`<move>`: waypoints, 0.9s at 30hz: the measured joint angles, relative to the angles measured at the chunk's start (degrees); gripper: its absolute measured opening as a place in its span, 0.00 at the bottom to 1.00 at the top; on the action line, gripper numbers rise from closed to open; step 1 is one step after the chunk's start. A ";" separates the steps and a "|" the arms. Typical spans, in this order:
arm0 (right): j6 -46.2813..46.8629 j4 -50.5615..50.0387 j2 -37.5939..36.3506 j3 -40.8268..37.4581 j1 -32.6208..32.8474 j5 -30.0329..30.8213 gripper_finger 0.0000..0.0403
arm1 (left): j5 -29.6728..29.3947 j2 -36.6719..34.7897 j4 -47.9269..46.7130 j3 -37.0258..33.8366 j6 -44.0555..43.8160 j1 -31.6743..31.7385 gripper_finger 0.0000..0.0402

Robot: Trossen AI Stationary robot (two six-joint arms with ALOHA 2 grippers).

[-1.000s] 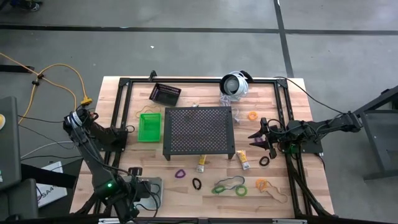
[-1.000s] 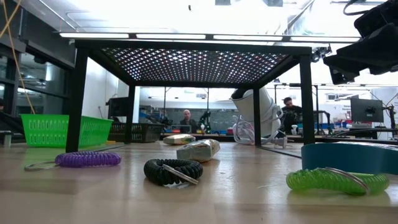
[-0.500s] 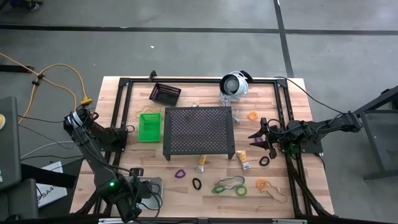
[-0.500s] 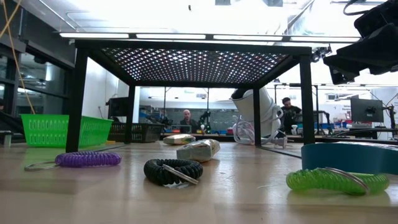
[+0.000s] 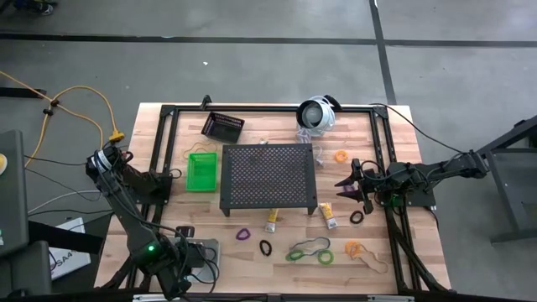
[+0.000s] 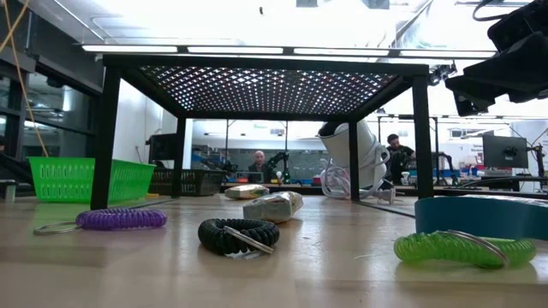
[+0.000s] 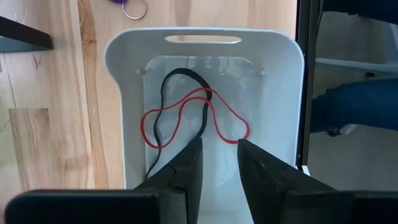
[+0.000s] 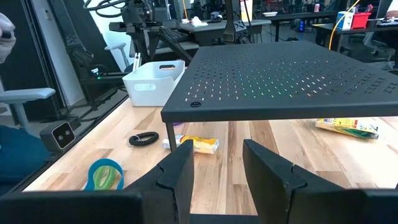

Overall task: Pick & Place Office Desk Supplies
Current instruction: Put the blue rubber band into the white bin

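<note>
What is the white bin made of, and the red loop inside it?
The white bin looks like smooth moulded plastic: glossy walls, a cut-out handle slot. The red loop seems a thin rubber band, lying limp and curvy, though it could be cord.

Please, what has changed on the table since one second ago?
Hardly anything visible. The left gripper, above the white bin, shifted only slightly. Its fingers now stand apart, and a red band and a black band lie in the bin. The right gripper and everything else stayed put.
</note>
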 joint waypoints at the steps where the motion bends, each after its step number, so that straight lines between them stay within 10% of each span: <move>1: -0.01 0.00 0.01 0.01 0.00 0.00 0.31 | 0.00 -0.02 0.00 0.00 0.00 0.00 0.24; 27: 0.01 0.00 0.01 0.01 0.00 0.00 0.31 | 0.33 -0.02 18.31 0.02 44.87 16.92 0.24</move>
